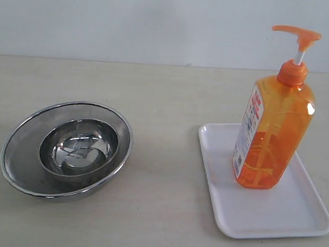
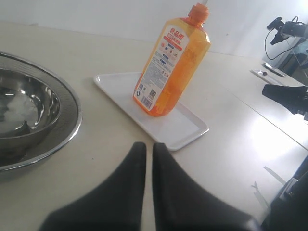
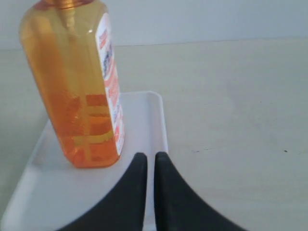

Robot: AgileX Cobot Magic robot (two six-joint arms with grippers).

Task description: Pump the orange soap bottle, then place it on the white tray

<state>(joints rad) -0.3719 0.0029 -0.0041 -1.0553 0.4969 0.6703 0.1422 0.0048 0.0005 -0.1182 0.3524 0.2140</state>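
The orange soap bottle (image 1: 273, 131) stands upright on the white tray (image 1: 293, 217) at the right of the table, its pump head up and its white-red label facing left. The left wrist view shows the bottle (image 2: 171, 62) on the tray (image 2: 185, 129), well beyond my left gripper (image 2: 148, 147). That gripper is shut and holds nothing. My right gripper (image 3: 150, 156) is shut too and empty. It hovers short of the tray, clear of the bottle (image 3: 77, 91). The pump head is cut off in both wrist views.
A small steel bowl (image 1: 79, 147) sits inside a wider steel mesh bowl (image 1: 21, 153) at the left of the table, and the mesh bowl's rim (image 2: 72, 103) also shows in the left wrist view. Black camera gear (image 2: 288, 29) stands off the table's right side.
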